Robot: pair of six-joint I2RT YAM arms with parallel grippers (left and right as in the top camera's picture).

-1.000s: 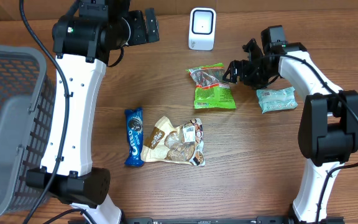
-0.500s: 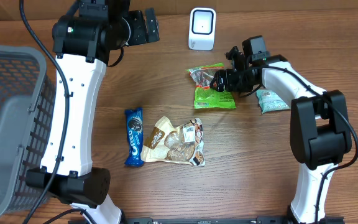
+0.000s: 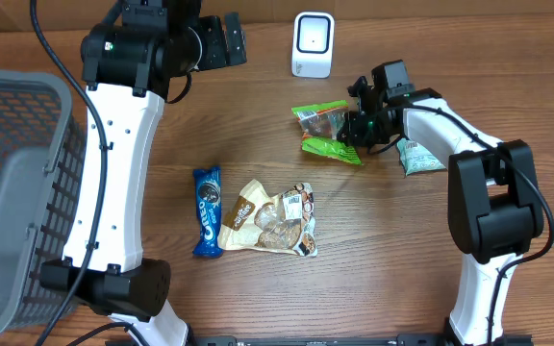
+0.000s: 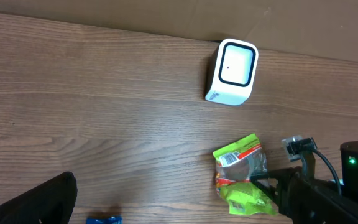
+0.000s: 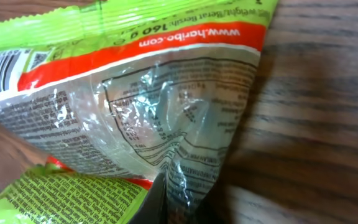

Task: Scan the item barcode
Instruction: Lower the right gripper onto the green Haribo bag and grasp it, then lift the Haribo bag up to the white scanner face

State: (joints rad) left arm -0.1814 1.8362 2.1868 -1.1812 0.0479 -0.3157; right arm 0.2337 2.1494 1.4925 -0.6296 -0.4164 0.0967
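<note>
**Right jaws pinch the green bag; scanner lies ahead and to one side**

The right arm (image 3: 455, 108) has its jaws closed on the middle of one long side of the green candy bag (image 3: 327, 133). The pinched film shows crumpled in the right wrist view. From the jaws, the bag runs straight ahead, its long axis roughly across the fingers. Whether its far end rests on the worktop (image 3: 402, 240) or hangs just clear cannot be told.

The scanner (image 3: 313, 44) stands beyond that far end, off to the side farther from the robot's base. A barcode patch sits near the bag's far end, facing up. The coming move likely needs a lift and a tilt toward the scanner window.

The left arm (image 3: 123, 125) has its jaws wide apart and empty, well apart from the bag. The right arm is the nearer.
</note>
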